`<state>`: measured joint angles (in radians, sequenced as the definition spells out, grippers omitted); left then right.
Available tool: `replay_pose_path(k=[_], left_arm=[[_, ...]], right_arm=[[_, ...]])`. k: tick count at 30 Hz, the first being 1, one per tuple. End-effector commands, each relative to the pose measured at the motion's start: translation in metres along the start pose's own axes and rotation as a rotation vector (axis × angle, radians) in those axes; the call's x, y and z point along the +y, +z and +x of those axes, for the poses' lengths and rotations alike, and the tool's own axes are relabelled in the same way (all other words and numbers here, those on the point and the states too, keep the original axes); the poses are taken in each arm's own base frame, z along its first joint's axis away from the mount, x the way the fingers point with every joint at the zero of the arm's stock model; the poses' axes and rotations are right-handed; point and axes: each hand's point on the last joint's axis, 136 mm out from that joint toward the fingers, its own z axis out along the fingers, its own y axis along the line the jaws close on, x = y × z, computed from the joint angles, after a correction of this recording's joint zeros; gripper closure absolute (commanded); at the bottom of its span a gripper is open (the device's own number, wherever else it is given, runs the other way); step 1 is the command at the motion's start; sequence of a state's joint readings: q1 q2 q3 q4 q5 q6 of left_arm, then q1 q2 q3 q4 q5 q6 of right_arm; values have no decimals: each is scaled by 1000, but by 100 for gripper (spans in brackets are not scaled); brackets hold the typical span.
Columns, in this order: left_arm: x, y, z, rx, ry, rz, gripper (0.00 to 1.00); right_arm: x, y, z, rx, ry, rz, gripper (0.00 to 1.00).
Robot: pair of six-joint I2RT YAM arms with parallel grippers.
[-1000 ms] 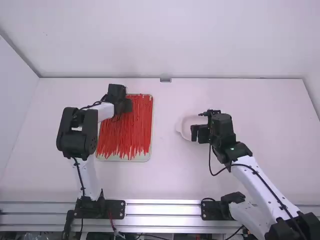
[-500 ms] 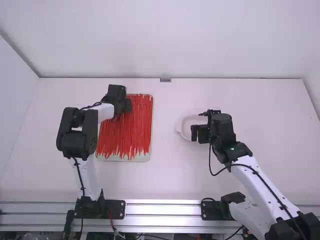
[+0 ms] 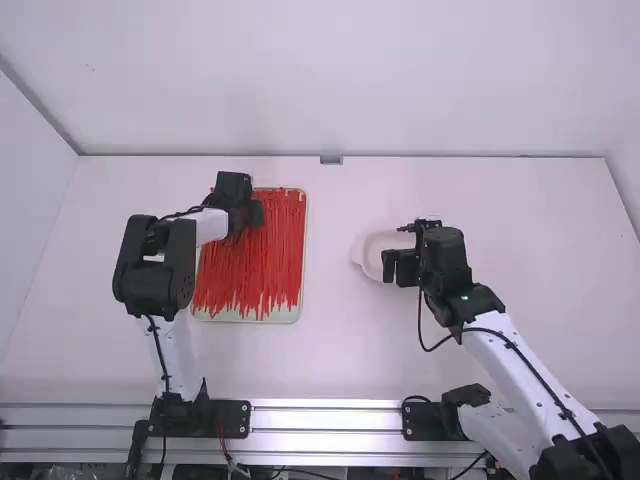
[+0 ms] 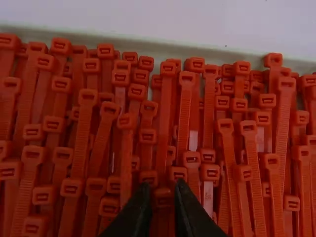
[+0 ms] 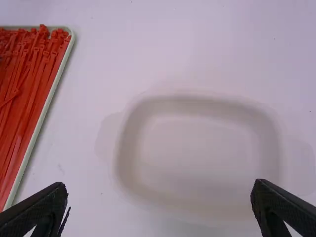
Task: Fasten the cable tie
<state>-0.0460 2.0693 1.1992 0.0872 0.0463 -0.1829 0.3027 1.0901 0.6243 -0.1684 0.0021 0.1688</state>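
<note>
**Left gripper down in the ties, right gripper spread over the dish**

The left gripper (image 3: 243, 213) sits low on the far, left part of the red ties (image 3: 255, 260), which lie heaped side by side in a flat tray (image 3: 245, 318) on the left half of the white table (image 3: 500, 200). In the left wrist view its two black fingers (image 4: 140, 207) are drawn close together at the gripper (image 4: 160, 191), with one tie's head in the narrow gap between them, not yet gripped. The other ties (image 4: 197, 123) around it lie with their heads toward the tray's pale rim (image 4: 148, 44).

The right gripper (image 3: 392, 266) hangs right of the middle, just over the near edge of a white dish (image 3: 365, 245), well apart from the tray. In the right wrist view its fingers (image 5: 42, 205) are spread wide, one on each side of the dish (image 5: 197, 101), holding nothing. The tray's corner with its ties (image 5: 24, 74) shows at the edge of that view.
</note>
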Motion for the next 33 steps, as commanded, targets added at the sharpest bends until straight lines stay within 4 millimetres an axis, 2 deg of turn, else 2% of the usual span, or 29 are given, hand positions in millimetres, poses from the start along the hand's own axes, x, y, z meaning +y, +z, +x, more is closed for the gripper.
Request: replay_pose_path(k=[1,10,19,24,33], left_arm=[[3,3,7,16,-8,-14,87],[3,3,5,7,-12,-12,90],[1,3,-9,-50,-35,-5,93],[-2,0,-25,-104,-34,7,95],[-7,-27,-78,-232,-32,-4,97]], right_arm=[[2,-4,-14,-30,0,-6,1],[3,-4,-15,-33,0,-7,1],[3,-4,-15,-33,0,-6,1],[3,-4,-15,-34,-1,-7,1],[3,-4,-15,-34,-1,-6,1]])
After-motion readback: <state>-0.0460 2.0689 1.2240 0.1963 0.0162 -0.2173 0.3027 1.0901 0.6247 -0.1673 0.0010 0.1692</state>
